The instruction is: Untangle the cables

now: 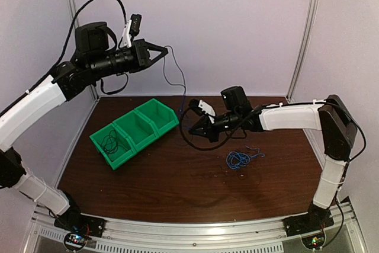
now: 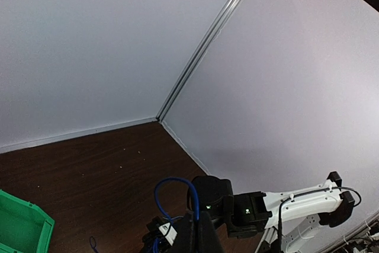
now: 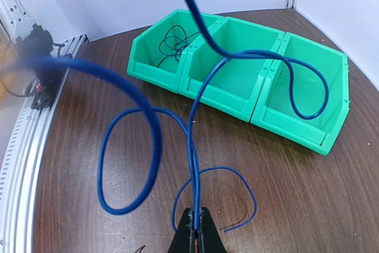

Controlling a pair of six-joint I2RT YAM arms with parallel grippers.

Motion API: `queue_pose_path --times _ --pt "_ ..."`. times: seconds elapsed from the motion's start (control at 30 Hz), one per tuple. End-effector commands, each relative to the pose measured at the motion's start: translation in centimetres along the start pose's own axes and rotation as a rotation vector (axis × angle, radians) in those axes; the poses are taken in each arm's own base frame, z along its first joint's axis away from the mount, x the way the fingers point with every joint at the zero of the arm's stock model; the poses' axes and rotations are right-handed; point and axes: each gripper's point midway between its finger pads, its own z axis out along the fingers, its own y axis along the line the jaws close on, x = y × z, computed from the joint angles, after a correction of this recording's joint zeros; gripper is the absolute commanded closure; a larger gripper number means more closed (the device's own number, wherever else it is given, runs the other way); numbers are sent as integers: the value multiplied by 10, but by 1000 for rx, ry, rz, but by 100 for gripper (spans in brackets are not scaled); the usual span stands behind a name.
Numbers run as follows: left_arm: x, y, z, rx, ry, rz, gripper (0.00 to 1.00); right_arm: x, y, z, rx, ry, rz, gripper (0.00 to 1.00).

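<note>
right gripper (image 3: 194,232) pinched shut on a blue cable (image 3: 190,164); left gripper (image 1: 164,51) raised above the far left corner, closed on the same strand; blue tangle (image 1: 238,159) loose on the bench toward the right edge; black cable (image 3: 172,38) in the nearmost of the green bins (image 1: 127,153) by the left edge

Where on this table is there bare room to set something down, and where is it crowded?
Bare: the wide table strip between the green bins, the loose blue tangle and the near rail. Crowded: between the bins and the right fingers, where the held blue cable climbs to the left fingers.
</note>
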Motion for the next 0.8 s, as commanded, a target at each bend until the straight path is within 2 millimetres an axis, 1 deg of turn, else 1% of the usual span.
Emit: queue_pose_path --times 0.0,0.07,0.17,0.23,0.3,0.4,0.47,0.57,0.63,0.67,0.7,0.77 --pt "-41 -25 -24 2 -98 80 100 15 0 -15 35 19 -15 100" --pt "-60 -28 -36 -41 -139 126 100 33 -5 -25 52 45 13 100" --pt "-91 -34 -60 -114 -215 201 100 56 -14 -37 60 74 69 100" --pt "-104 -35 -72 -166 -238 241 100 65 -20 -44 69 82 93 100" --pt "-112 -31 -79 -217 -251 270 100 70 -22 -49 76 85 106 100" --pt "-114 -25 -84 -260 -261 275 100 71 -24 -53 85 83 107 100" --pt "-118 -21 -92 -298 -286 272 100 72 -28 -53 99 87 111 100" --pt "-135 -22 -121 -362 -365 287 100 76 -35 -52 101 89 130 100" --pt "-140 -21 -133 -393 -392 298 100 78 -33 -53 79 92 149 100" --pt "-138 -19 -133 -399 -387 298 100 75 -30 -54 65 87 150 100" --pt "-133 -18 -129 -391 -367 298 100 67 -26 -55 45 71 142 100" --pt "-117 -14 -115 -362 -309 286 100 50 -19 -59 6 36 131 100"
